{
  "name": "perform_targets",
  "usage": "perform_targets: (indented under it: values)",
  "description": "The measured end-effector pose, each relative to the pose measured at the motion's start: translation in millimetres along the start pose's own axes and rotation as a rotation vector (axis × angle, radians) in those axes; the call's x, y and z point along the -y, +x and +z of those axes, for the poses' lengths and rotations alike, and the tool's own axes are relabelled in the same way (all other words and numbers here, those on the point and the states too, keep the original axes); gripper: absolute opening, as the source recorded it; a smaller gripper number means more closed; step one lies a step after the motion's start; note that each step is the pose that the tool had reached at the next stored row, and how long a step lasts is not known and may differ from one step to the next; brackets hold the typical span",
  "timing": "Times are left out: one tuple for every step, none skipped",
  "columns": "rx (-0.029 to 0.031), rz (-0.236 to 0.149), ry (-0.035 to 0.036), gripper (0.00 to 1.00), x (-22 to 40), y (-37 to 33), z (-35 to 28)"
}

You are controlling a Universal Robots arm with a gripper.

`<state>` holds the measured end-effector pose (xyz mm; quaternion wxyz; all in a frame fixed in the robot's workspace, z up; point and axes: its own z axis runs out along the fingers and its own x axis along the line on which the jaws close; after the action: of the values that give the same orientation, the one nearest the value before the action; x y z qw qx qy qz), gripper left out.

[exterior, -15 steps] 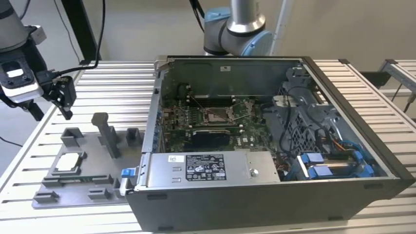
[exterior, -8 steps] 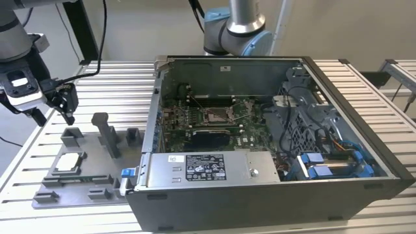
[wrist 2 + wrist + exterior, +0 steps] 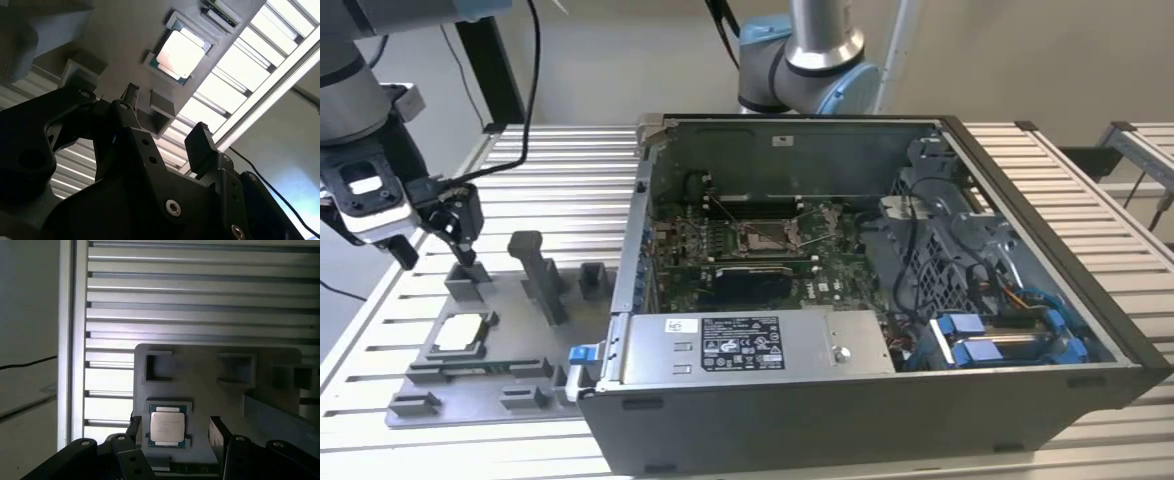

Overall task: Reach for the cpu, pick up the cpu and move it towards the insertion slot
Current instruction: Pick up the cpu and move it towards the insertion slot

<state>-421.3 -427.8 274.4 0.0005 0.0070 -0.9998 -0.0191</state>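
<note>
The cpu (image 3: 460, 335) is a small silvery square chip lying flat in a recess of the grey tray (image 3: 480, 385) on the exterior view's left. My gripper (image 3: 434, 248) hangs open above the tray's far end, over a grey fixture block (image 3: 464, 280) and a short way behind the cpu. Nothing sits between its fingers. In both wrist views the cpu (image 3: 181, 54) (image 3: 167, 426) shows beyond the two dark fingertips (image 3: 200, 140) (image 3: 218, 432), apart from them. The insertion slot (image 3: 761, 237), a silver-framed socket on the green board, lies inside the open computer case.
The open computer case (image 3: 854, 400) fills the middle and right of the slatted metal table (image 3: 574, 170). Tall grey posts (image 3: 540, 275) stand on the tray between the cpu and the case wall. A second robot arm's base (image 3: 801, 60) stands behind the case.
</note>
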Motion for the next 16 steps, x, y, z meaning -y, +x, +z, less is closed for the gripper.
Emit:
perform_targets:
  values:
    - [0.0001,0.0,-0.0001,1.0,0.8,0.0,1.2]
    - [0.0002,0.0,-0.0001,1.0,1.7,0.0,2.5]
    - [0.0003,0.0,-0.0001,1.0,2.6,0.0,3.8]
    - [0.0001,0.0,0.0,1.0,3.4,0.0,5.0]
    - [0.0001,0.0,-0.0001,1.0,4.1,0.0,6.2]
    - [0.0003,0.0,-0.0002,1.0,4.9,0.0,7.5]
    - [0.0003,0.001,-0.0002,1.0,5.7,0.0,8.7]
    - [0.0002,0.001,-0.0001,1.0,6.4,0.1,9.8]
    - [0.0001,0.001,0.0,1.0,7.0,0.1,11.1]
    - [0.0,0.001,0.0,1.0,7.7,0.1,12.3]
    - [0.0,0.001,0.0,1.0,8.7,0.1,13.7]
    - [0.0001,0.001,0.0,1.0,9.9,0.1,15.0]
    - [0.0002,0.001,0.0,1.0,11.1,0.1,16.5]
    - [0.0002,0.001,-0.0001,1.0,12.2,0.1,18.1]
    - [0.0004,0.001,-0.0002,1.0,13.2,0.1,19.8]
    - [0.0003,0.001,-0.0002,1.0,14.2,0.1,21.6]
